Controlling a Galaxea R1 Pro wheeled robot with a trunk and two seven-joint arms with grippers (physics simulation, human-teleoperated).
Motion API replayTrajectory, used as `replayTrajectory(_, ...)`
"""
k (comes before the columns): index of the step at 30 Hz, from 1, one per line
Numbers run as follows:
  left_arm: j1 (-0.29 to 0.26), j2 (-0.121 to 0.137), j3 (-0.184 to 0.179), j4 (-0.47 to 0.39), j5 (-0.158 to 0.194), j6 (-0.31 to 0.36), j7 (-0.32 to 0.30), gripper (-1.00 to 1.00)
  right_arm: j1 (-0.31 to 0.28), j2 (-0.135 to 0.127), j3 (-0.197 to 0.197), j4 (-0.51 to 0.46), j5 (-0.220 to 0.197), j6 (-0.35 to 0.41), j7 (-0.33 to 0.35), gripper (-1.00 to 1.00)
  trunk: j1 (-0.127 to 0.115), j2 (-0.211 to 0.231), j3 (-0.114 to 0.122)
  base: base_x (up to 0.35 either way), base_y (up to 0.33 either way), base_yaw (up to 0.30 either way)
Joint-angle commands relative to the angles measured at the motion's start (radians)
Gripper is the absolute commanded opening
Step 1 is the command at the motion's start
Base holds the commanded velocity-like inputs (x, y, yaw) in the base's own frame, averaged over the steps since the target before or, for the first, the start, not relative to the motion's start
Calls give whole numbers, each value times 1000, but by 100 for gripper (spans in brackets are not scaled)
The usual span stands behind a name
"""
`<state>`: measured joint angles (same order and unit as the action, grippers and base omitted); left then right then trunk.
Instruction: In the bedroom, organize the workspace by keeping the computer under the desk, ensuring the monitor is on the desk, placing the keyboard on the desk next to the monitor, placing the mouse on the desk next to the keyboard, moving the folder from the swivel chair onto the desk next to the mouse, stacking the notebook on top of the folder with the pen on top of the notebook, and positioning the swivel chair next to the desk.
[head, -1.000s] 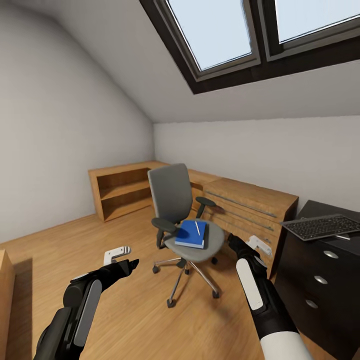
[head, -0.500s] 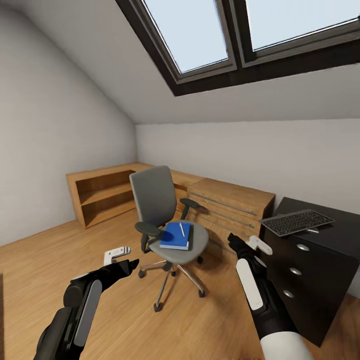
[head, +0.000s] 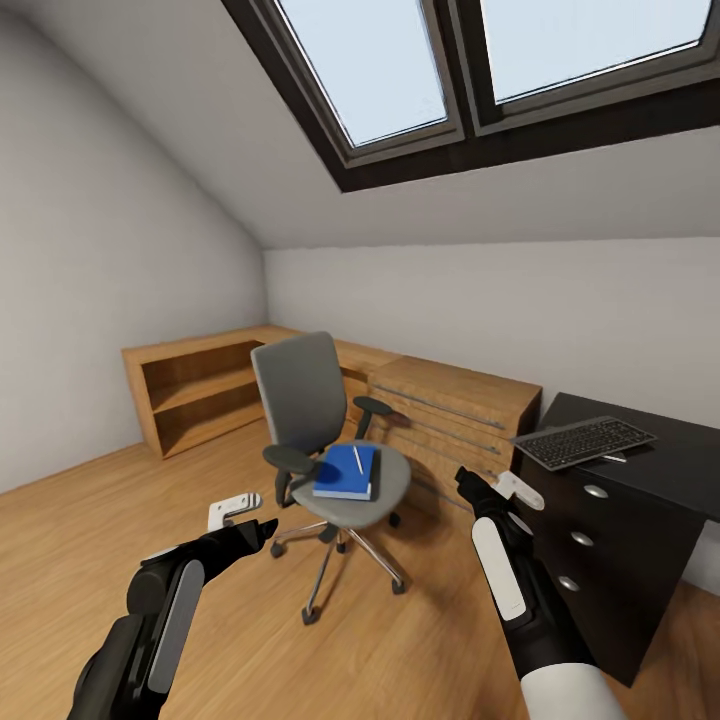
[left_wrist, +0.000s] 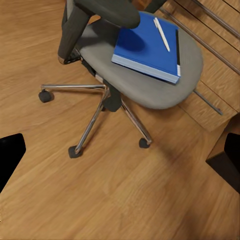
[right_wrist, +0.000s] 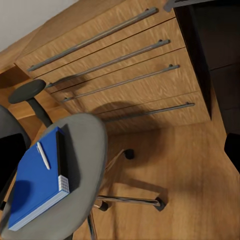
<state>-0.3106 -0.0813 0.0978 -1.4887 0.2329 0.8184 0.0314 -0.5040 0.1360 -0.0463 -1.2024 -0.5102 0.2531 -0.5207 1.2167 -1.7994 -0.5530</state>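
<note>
The grey swivel chair stands on the wood floor, left of the black desk. On its seat lies the blue folder with the white pen on top. A dark strip with a white end runs along one folder edge; whether it is the notebook I cannot tell. The keyboard rests on the desk's near corner. My left gripper and right gripper hover open and empty, short of the chair on either side. Monitor, computer and mouse are out of view.
A light wood drawer unit stands against the wall behind the chair, with a low open shelf to its left. The desk's black drawers are close to my right arm. Open wood floor lies in front of the chair.
The camera has turned, so chair, drawer unit and desk sit further left in the picture. Both arms hold the same pose, and nothing in the room itself has moved.
</note>
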Motion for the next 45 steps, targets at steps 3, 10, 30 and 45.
replayTrajectory(3, -1, -1, 2, -1, 8, 5, 4, 100, -1, 1, -1, -2, -5, 4, -4, 100, 0, -1, -1, 66, 0, 0)
replayTrajectory(10, -1, -1, 2, -2, 8, 5, 3, 100, -1, 1, -1, -2, -5, 3, -4, 100, 0, -1, -9, 222, 0, 0)
replayTrajectory(30, -1, -2, 0, -2, 8, 4, 2, 100, -1, 1, -1, -3, -5, 2, -5, 100, 0, -1, -38, 136, -6, -81)
replayTrajectory(45, -1, -2, -19, -3, 1, 4, 2, 100, -1, -1, -1, -3, -5, 0, -5, 100, -27, 48, -27, 2, 0, -252)
